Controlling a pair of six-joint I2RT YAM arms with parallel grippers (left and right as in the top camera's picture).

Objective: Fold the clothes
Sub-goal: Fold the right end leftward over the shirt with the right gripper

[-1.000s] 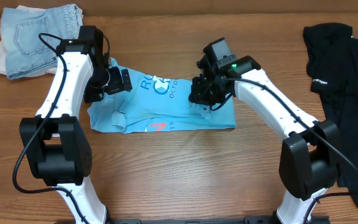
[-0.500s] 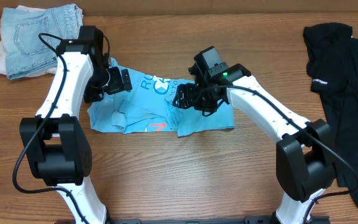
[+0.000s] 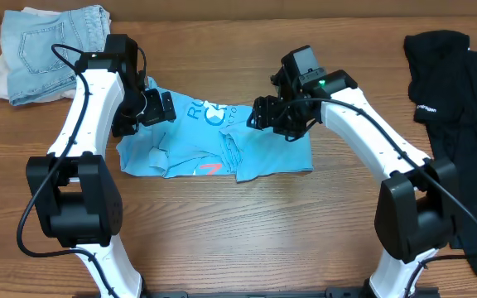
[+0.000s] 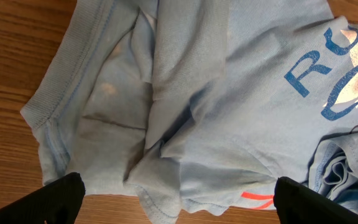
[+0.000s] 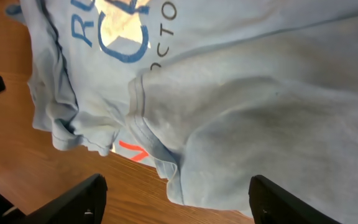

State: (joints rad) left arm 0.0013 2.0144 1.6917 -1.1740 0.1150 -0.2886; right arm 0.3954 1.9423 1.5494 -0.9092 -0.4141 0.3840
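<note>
- Since a second ago, the right gripper point(image 5: 176, 186) has carried the right side of the sky-blue T-shirt point(image 3: 214, 145) in toward its middle, let go, and pulled back toward 2 o'clock. A loose flap point(image 3: 237, 157) now lies beside the red-orange mark point(image 3: 210, 169).
- The right gripper's fingers are spread wide above the cloth with nothing between them, so it has released.
- The left gripper point(image 4: 178, 183) has not moved. It hovers over the shirt's 10 o'clock corner with its fingers fully apart, grasping nothing.
- The T-shirt lies in the centre of the table point(image 3: 238, 240), rumpled on its left half, with the lettering up.
- The black shirt point(image 3: 458, 108) waits at the 3 o'clock edge, well apart from the T-shirt. A denim pile point(image 3: 52, 45) sits at 10 o'clock.
- The step in hand looks like the side folds. The right one is laid but wrinkled, and the left one is not yet made.
- To do it well, the left gripper should pinch only the top layer at the collar-side edge, near 9 o'clock, not the bunched ridge.
- It should lift just clear of the wood and draw the cloth toward 3 o'clock until the edge lies over the new flap.
- It should let go only once the cloth lies flat, or the fold is likely to spring back.
</note>
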